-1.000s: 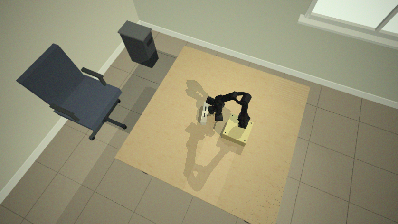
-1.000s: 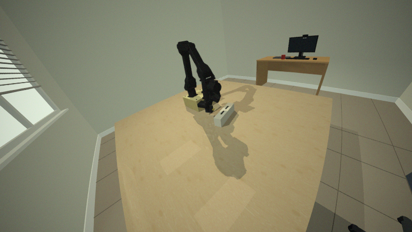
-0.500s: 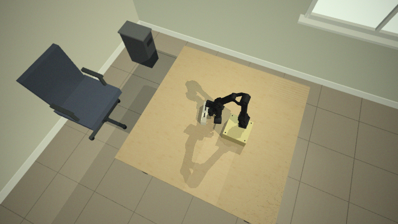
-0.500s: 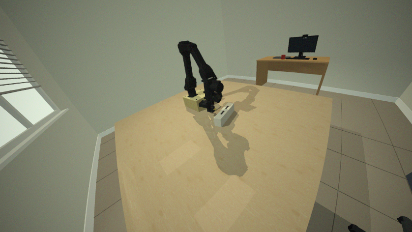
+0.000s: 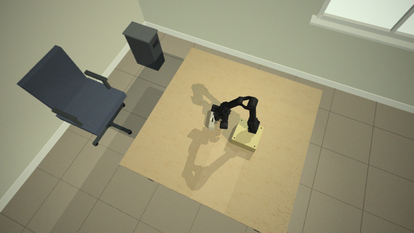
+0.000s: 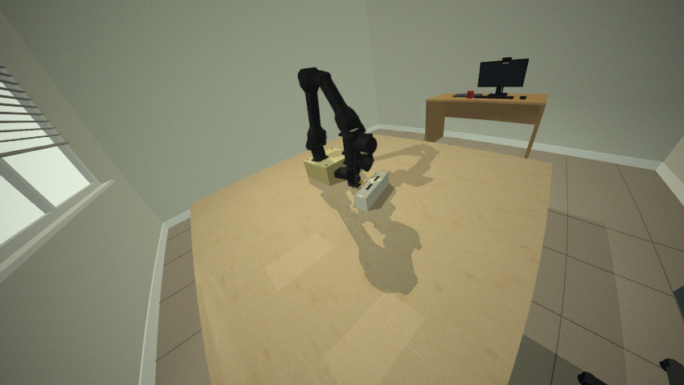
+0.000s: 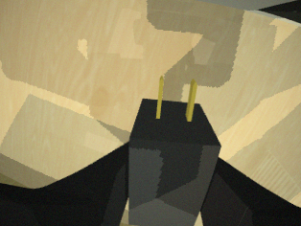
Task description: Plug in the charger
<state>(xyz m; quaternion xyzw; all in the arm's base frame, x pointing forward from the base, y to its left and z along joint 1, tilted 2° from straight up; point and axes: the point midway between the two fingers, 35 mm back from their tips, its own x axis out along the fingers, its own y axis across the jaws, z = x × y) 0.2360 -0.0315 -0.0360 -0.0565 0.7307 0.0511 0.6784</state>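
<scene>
Our charger (image 7: 174,163) sits low in the middle of the wrist view, its two brass prongs (image 7: 190,101) pointing up the frame, and the gripper (image 5: 216,116) (image 6: 356,183) (image 7: 166,151) is clamped on its body. Just beside it, near the centre of the top view, lies the power strip (image 5: 212,123) (image 6: 371,191). We judge the step is lining up: we should bring both prongs square over the left outlet, then press straight down so the shutter takes them together. Only the wrist view shows both prongs clearly; the exterior view shows the strip's slots, which the wrist view lacks.
</scene>
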